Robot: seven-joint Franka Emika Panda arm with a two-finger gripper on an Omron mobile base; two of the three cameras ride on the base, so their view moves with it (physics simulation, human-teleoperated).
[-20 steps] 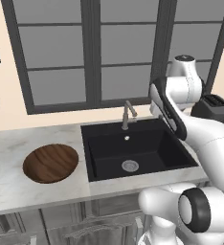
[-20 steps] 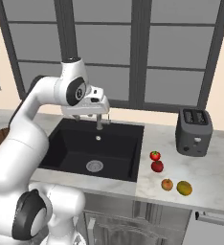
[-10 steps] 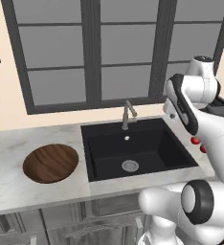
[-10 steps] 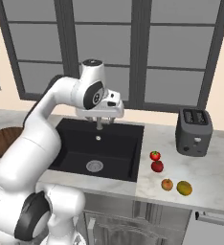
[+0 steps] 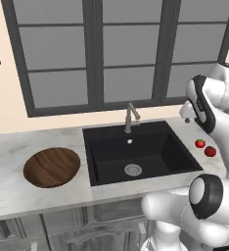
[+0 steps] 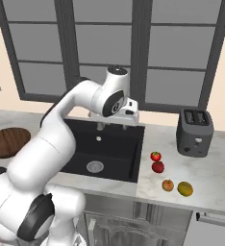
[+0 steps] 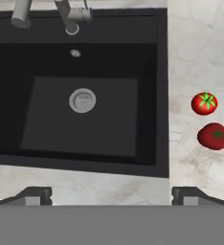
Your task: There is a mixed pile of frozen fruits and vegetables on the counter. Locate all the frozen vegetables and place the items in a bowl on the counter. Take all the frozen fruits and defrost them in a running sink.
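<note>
gripper [image 7: 111, 194]: jaws standing wide apart, gripping nothing, touching nothing
sink [image 7: 80, 86]: lying directly under the gripper, drain [image 7: 82, 101] near centre
tomato [image 7: 204, 104]: sitting on the counter [image 7: 195, 52] off to the gripper's right
lumpier red piece [image 7: 213, 136]: sitting just beside the tomato
bowl [image 5: 52, 166]: sitting across the sink, well apart

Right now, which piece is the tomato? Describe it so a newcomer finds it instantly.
Start at the black sink, then move to the marble counter on its right, in front of the grey toaster. Four small pieces lie there; the tomato is the red one nearest the window, smooth and round with a green star-shaped stem cap, unlike the lumpier red piece beside it.
</note>
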